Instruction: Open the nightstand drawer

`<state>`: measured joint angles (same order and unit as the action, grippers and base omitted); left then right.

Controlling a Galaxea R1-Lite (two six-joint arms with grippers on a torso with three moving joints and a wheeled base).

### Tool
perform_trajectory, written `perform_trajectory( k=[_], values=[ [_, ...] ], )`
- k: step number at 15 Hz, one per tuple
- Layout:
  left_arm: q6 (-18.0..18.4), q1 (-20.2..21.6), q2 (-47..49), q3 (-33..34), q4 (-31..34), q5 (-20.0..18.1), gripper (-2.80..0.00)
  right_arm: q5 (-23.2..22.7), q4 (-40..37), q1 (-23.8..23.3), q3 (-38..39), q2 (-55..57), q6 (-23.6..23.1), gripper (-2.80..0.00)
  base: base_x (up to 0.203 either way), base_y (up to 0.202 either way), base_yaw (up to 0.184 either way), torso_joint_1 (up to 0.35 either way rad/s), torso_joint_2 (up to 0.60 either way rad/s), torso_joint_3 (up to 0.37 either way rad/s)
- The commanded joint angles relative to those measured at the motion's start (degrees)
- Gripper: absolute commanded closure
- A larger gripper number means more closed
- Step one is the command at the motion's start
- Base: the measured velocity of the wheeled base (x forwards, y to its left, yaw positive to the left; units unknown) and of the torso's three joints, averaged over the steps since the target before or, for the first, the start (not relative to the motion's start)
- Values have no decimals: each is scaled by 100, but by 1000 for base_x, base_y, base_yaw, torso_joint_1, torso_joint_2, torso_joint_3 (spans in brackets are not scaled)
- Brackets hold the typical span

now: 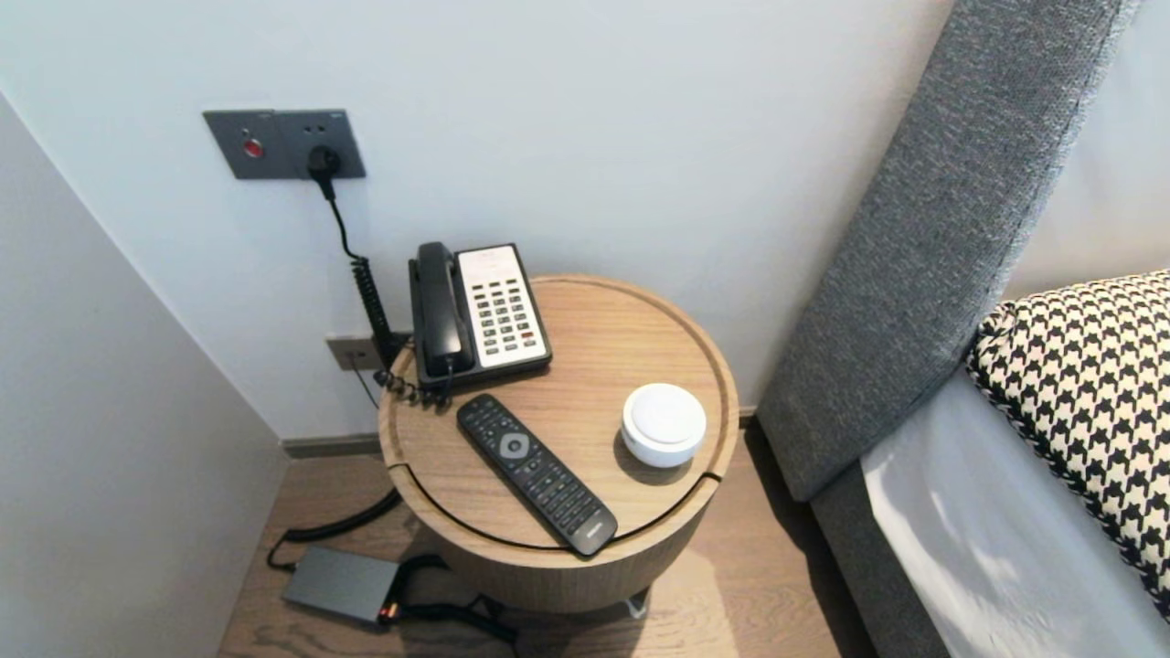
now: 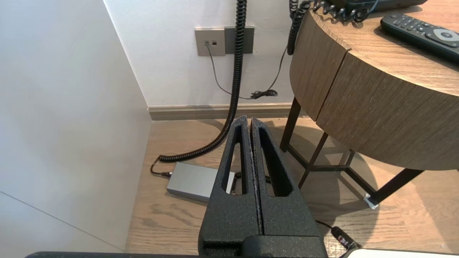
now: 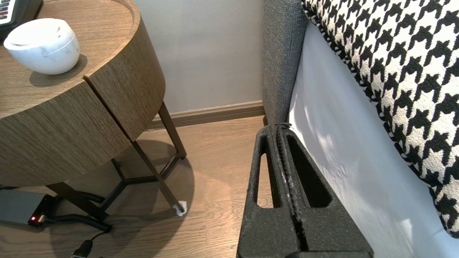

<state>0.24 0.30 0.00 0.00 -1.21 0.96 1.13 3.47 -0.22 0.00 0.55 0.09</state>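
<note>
Caught the left gripper (image 2: 250,120) hanging low to the left of the round wooden table (image 2: 376,107), fingers pressed flat together, nothing pinched between them. Spotted the grey power adapter (image 2: 193,181) lying flat on the wooden floor beyond those fingertips, near the corner of the two walls and just outside the table's dark metal legs. Traced a black coiled cable (image 2: 235,71) down the wall and across the floor to that adapter.

Turned to the right gripper (image 3: 278,127): shut tight as well, empty, held low between the table and the bed. Placed it just beside the white-sheeted mattress (image 3: 340,143), at the foot of the grey fabric headboard (image 3: 279,53); could not tell about any contact there. Noted a black-and-white houndstooth cushion (image 3: 394,53) lying on top of the mattress.

Up on the tabletop, from the head camera, picked out a black telephone (image 1: 480,313) at the back by the wall, handset in its cradle. Found a black remote control (image 1: 535,473) lying slantwise toward the front edge. Marked a white round device (image 1: 664,423) to the right of the remote, apart from it.
</note>
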Motion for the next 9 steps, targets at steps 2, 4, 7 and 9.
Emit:
perform_trajectory(
  k=[2, 4, 7, 9],
  values=[
    [2, 5, -9, 9, -2, 0, 0, 1, 4, -4, 166, -2, 0, 0, 0, 0, 0, 0, 0, 0],
    [2, 5, -9, 9, -2, 0, 0, 1, 4, 4, 167, -2, -9, 0, 0, 0, 0, 0, 0, 0],
    [2, 5, -9, 9, -2, 0, 0, -8, 13, 4, 158, -2, -10, 0, 0, 0, 0, 0, 0, 0],
    [2, 5, -9, 9, -2, 0, 0, -16, 13, 4, 158, -2, -12, 0, 0, 0, 0, 0, 0, 0]
  ],
)
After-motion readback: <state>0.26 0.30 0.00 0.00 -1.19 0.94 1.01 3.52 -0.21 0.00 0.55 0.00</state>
